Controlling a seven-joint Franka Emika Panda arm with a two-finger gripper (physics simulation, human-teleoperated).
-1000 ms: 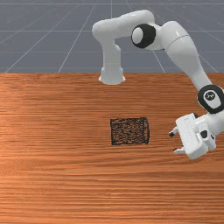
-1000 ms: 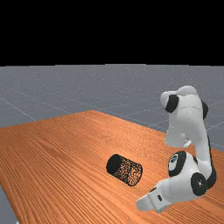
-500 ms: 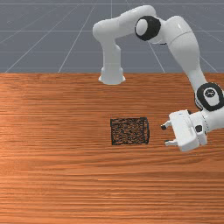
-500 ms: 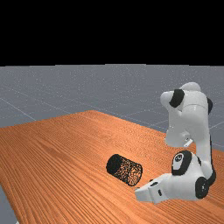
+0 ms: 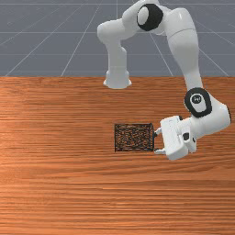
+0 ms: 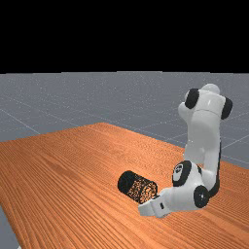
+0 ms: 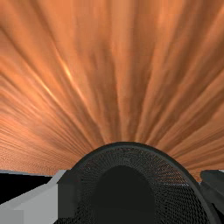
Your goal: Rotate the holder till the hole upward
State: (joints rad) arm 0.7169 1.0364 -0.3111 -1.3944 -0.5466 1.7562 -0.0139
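- And here's the holder (image 5: 133, 137), a black mesh tube, lying flat on its side on the orange-brown worktop (image 5: 55, 183), around the middle of the front view!
- Its round open mouth faces the tool (image 5: 156, 142), sideways along the wood and not up; the hole is not upward.
- The tool is wide, its two fingers (image 5: 160, 151) standing well apart, right at that mouth, on the front view's right of the holder.
- Look down past the fingers in the wrist view: the curved rim (image 7: 124, 144) arcs between them, one finger overlapping the rim in the picture, the other right beside it. Contact? I can't tell from here.
- Inside the tube, beyond the rim, there's a dark rounded patch (image 7: 124, 192), with fine mesh around it.
- Over to the far view, and the tool is low, coming in at the holder's mouth end, the holder tilting across the picture, its darker end toward the far view's left.
- Behind it all, the white arm (image 5: 183, 43) rises from its base (image 5: 117, 75), arches to the front view's right and drops to the tool.
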